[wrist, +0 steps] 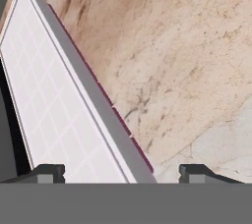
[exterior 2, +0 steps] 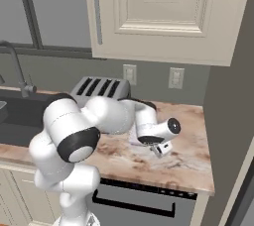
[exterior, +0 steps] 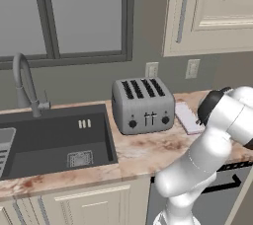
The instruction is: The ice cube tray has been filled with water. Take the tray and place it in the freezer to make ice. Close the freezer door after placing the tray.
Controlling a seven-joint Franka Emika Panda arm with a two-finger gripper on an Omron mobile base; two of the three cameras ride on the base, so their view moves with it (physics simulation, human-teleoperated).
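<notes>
The ice cube tray [exterior: 188, 117] lies flat on the marble counter just right of the toaster, a pale lavender slab with a dark pink edge. In the hand view the ice cube tray [wrist: 54, 105] runs diagonally, gridded top up. My gripper [wrist: 120, 174] is open, and the tray's long edge sits between the two fingertips [wrist: 49, 173] without touching either. From the right base view my gripper [exterior 2: 161, 148] hangs low over the counter, and the wrist covers most of the tray. The freezer and the freezer door are out of view.
A grey four-slot toaster [exterior: 143, 104] stands close to the tray's left side. Further left are the dark sink [exterior: 54, 140] and the faucet [exterior: 24, 86]. Cream upper cabinets [exterior 2: 158, 17] hang overhead. A tall grey panel [exterior 2: 233, 96] closes the counter's right end.
</notes>
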